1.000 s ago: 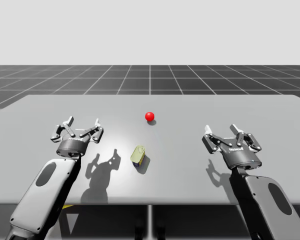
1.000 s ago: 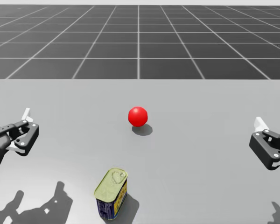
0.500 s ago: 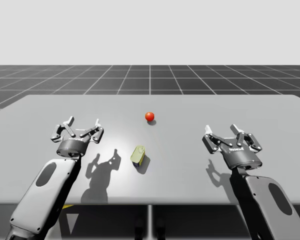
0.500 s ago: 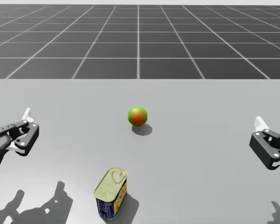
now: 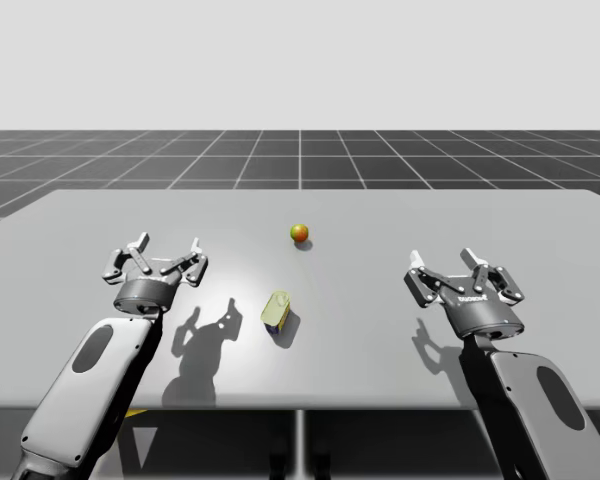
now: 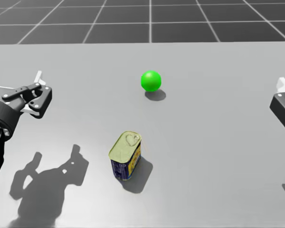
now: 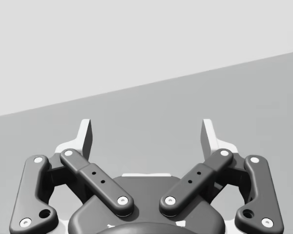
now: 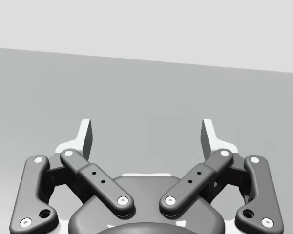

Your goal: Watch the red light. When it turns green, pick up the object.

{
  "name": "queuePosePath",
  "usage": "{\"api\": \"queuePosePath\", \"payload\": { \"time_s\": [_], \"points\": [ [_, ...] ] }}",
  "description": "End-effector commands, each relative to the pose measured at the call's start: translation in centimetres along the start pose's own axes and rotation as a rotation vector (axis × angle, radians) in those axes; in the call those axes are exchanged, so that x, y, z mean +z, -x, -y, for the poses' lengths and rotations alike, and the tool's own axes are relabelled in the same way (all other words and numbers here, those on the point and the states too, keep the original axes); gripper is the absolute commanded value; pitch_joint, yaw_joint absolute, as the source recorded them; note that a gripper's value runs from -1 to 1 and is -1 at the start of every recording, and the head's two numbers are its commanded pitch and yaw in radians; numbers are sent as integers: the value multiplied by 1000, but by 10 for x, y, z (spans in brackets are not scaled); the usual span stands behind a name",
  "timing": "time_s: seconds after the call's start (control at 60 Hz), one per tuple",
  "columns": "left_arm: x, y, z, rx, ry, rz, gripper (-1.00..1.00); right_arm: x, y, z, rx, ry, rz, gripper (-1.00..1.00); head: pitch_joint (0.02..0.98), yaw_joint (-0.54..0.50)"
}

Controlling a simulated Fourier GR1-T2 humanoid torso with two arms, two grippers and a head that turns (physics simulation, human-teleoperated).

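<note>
The blue rectangular can (image 6: pixel 126 154) with its yellow-green lid sits on the table (image 5: pixel 480 220) nearest me. My left gripper (image 5: pixel 166 246) and right gripper (image 5: pixel 442 258) hover either side, well apart from it, fingers spread and empty. Beyond the can, the light (image 6: pixel 151 80) glows green.

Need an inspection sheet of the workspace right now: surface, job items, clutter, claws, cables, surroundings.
Surface: grey table, flat, with both arms' shadows on it.
Job's things: light green in the head view, mixed orange and green in the high view; can, gold top and blue sides, on the table nearer me than the light, untouched.
Clutter: nothing seen.
Claws: left claw open, holding nothing, left of the can; right claw open, holding nothing, right of the can.
Cables: nothing seen.
Surroundings: dark gridded floor beyond the table, plain pale backdrop.
</note>
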Motion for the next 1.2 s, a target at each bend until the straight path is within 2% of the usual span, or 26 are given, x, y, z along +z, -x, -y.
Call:
{"api": "queuePosePath", "payload": {
  "time_s": [0.017, 0.183, 0.3, 0.35, 0.367, 0.433, 0.467, 0.517, 0.533, 0.567, 0.617, 0.667, 0.683, 0.7, 0.833, 0.85, 0.867, 0.883, 0.95, 1.017, 1.067, 1.1, 1.117, 1.2],
  "points": [
    [0, 0, 1, -2, 4, 0, -1000, 0, 0, -1, 4, -1, -2, -1000, 792, 59],
    [0, 0, 3, -7, 17, 1, -1000, 0, 2, -2, 11, -1, -16, -1000, 866, 91],
    [0, -1, 5, 2, 34, 0, -1000, -1, 1, -3, 10, -4, -17, -1000, 875, 105],
    [2, -2, 7, 36, 71, -16, -1000, 0, 1, -3, 10, -5, -18, -1000, 875, 109],
    [2, -2, 8, 60, 96, -30, -1000, 0, 1, -3, 8, -6, -18, -1000, 874, 110],
    [8, -5, 12, 99, 153, -59, -1000, -1, 3, -3, 2, -5, -24, -1000, 863, 109],
    [10, -7, 13, 106, 175, -62, -1000, -1, 3, -3, -2, -6, -27, -1000, 863, 111],
    [20, -16, 15, 150, 233, -82, -1000, -1, 4, -4, -10, -10, -32, -1000, 865, 113],
    [22, -17, 15, 169, 246, -72, -1000, -1, 4, -4, -10, -9, -32, -1000, 865, 113],
    [26, -23, 16, 170, 261, -77, -1000, -1, 4, -4, -10, -9, -33, -1000, 864, 114],
    [35, -30, 18, 217, 343, -63, -1000, -1, 4, -4, -13, -10, -34, -1000, 863, 115],
    [41, -34, 20, 211, 378, -50, -1000, -1, 4, -4, -15, -10, -35, -1000, 863, 114],
    [47, -36, 23, 186, 386, -18, -1000, -2, 5, -3, -16, -10, -36, -1000, 863, 113],
    [50, -38, 23, 175, 415, -32, -1000, -2, 5, -3, -18, -9, -37, -1000, 863, 113],
    [79, -45, 27, 192, 542, -80, -1000, -1, 4, -3, -22, -8, -37, -1000, 863, 109],
    [86, -45, 29, 210, 563, -97, -1000, -1, 4, -3, -22, -9, -37, -1000, 863, 109],
    [95, -44, 31, 246, 584, -120, -1000, -1, 4, -3, -24, -10, -36, -1000, 863, 107],
    [98, -44, 32, 251, 579, -118, -1000, -1, 4, -3, -27, -11, -35, -1000, 863, 107],
    [111, -39, 37, 231, 590, -110, -1000, 0, 3, -2, -36, -16, -34, -1000, 863, 105],
    [122, -34, 42, 231, 618, -131, -1000, 0, 3, -2, -37, -16, -34, -1000, 862, 107],
    [131, -29, 48, 212, 651, -146, -1000, 0, 3, -2, -38, -16, -34, -1000, 860, 110],
    [134, -26, 50, 215, 665, -158, -1000, 0, 3, -2, -39, -17, -34, -1000, 859, 110],
    [138, -21, 53, 233, 687, -180, -1000, 0, 3, -2, -40, -17, -34, -1000, 858, 110],
    [143, -8, 58, 246, 721, -198, -1000, 1, 3, -2, -41, -17, -33, -1000, 858, 110]
  ]
}}
